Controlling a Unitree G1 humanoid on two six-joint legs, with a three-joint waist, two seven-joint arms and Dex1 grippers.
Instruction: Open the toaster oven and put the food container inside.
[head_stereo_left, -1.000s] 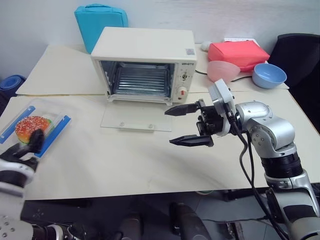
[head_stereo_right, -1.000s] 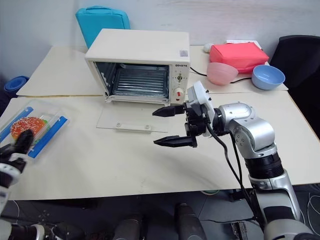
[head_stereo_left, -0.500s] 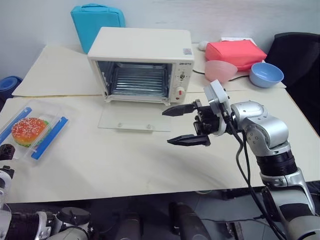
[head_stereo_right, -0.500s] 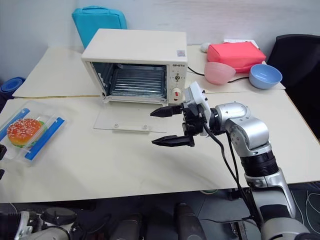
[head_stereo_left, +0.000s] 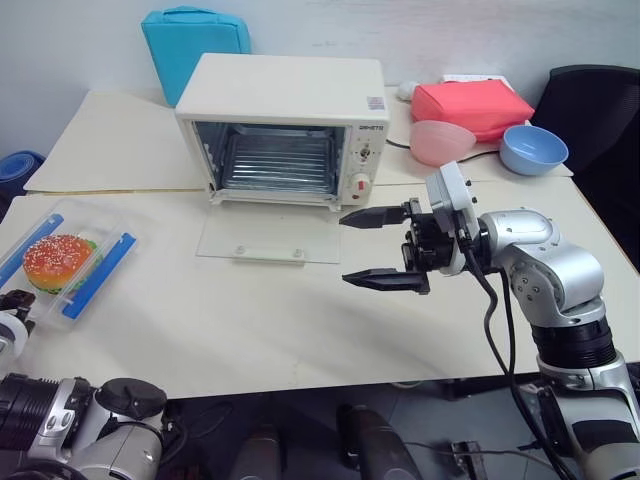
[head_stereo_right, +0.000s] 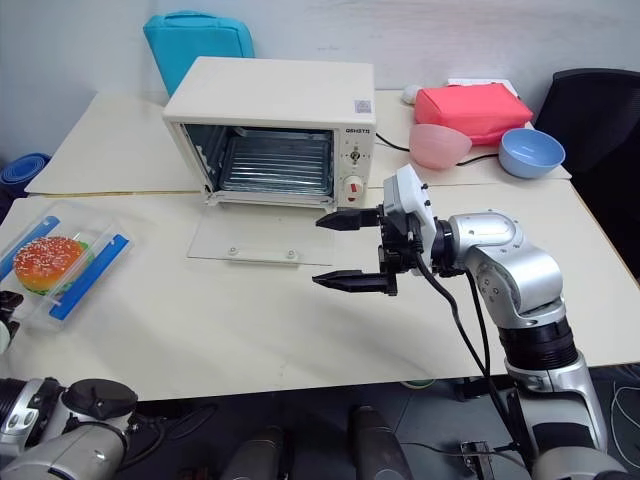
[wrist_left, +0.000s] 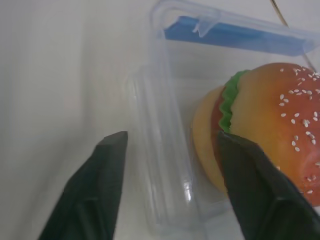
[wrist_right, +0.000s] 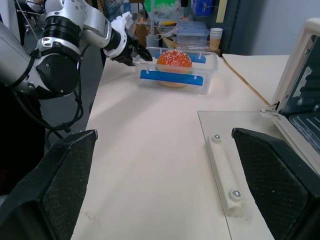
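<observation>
Cream table, two sections butted together, seam running left to right. At back left a turquoise padded bag stands upright against the wall; back right a red pouch, with a pink bowl just in front and a blue bowl beside that. Black chair at far right, beyond the table edge.

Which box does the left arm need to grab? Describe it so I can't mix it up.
Start at the toaster oven, its glass door dropped flat onto the table. Go along the near table to its left edge: the food container lies there, clear plastic with blue side clips and a toy burger inside, unlike the bowls.
</observation>
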